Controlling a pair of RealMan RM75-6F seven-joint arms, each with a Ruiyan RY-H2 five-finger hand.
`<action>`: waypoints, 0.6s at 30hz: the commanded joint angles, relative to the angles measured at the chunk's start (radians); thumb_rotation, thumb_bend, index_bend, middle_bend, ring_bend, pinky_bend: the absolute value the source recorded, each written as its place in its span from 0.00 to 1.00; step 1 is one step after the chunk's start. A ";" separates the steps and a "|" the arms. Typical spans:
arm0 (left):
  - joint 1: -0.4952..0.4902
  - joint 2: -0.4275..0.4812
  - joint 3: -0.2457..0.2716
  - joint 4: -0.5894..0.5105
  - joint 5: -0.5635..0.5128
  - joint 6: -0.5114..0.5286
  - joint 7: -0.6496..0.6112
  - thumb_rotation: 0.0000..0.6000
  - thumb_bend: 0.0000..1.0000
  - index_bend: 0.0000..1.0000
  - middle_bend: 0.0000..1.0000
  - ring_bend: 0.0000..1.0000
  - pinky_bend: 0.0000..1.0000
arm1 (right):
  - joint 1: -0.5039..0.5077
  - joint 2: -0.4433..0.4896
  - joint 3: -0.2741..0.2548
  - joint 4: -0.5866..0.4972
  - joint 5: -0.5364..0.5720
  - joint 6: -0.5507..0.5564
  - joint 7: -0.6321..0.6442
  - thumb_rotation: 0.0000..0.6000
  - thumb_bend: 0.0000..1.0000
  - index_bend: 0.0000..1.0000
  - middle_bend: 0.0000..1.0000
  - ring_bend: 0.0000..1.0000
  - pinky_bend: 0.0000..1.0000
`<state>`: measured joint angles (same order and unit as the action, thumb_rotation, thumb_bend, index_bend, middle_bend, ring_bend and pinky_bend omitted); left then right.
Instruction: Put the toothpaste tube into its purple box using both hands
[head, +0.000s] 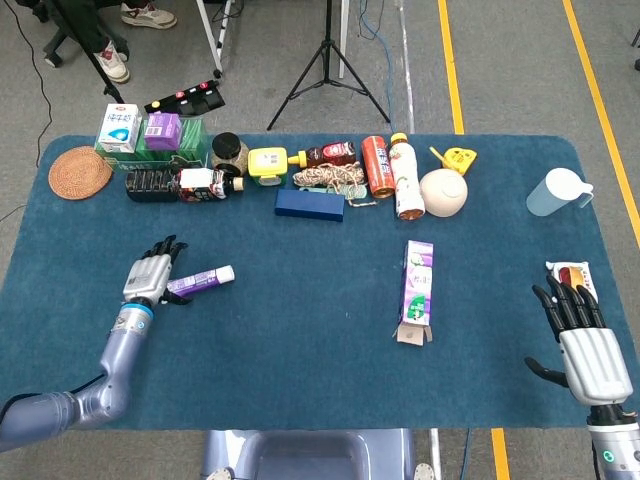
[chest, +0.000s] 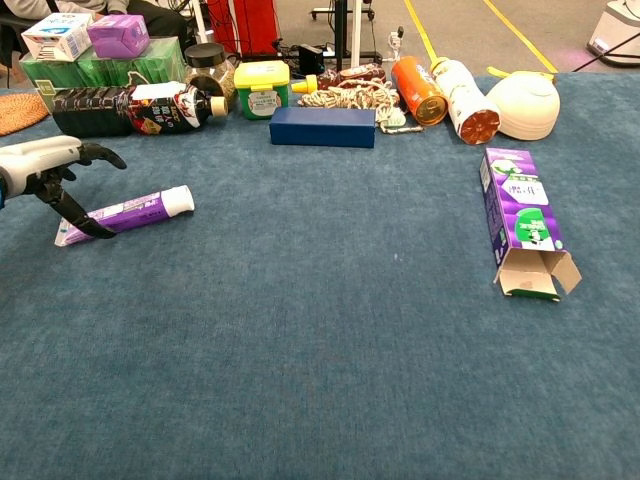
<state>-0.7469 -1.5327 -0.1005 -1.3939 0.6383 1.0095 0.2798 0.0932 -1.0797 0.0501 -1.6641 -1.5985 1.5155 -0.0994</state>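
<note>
A table covered in deep blue cloth (head: 300, 340) is filling most of the head view, its rounded corners showing at the far edge. Beyond it a grey floor (head: 500, 60) is stretching away, with yellow lines (head: 450, 65) running across it toward the back. A black tripod (head: 328, 70) is standing on that floor behind the table, its legs spreading wide, and cables are trailing near it. At the top left corner a chair base (head: 60, 40) is showing. Even light is falling over everything, casting only soft shadows.
</note>
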 joint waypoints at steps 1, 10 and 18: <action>0.004 -0.024 -0.016 0.014 0.020 0.020 0.009 1.00 0.17 0.19 0.00 0.00 0.13 | 0.001 0.000 0.000 0.000 0.002 -0.002 0.001 1.00 0.00 0.03 0.00 0.00 0.01; 0.004 -0.053 -0.045 0.021 0.014 0.032 0.083 1.00 0.18 0.23 0.03 0.00 0.15 | 0.002 0.001 -0.001 0.000 0.002 -0.005 0.003 1.00 0.00 0.03 0.00 0.00 0.01; 0.012 -0.062 -0.057 0.024 0.004 0.025 0.125 1.00 0.18 0.27 0.07 0.03 0.28 | 0.002 0.003 -0.001 -0.002 0.001 -0.003 0.008 1.00 0.00 0.03 0.00 0.00 0.01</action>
<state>-0.7358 -1.5949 -0.1562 -1.3700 0.6418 1.0350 0.4028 0.0947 -1.0763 0.0490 -1.6657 -1.5977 1.5128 -0.0913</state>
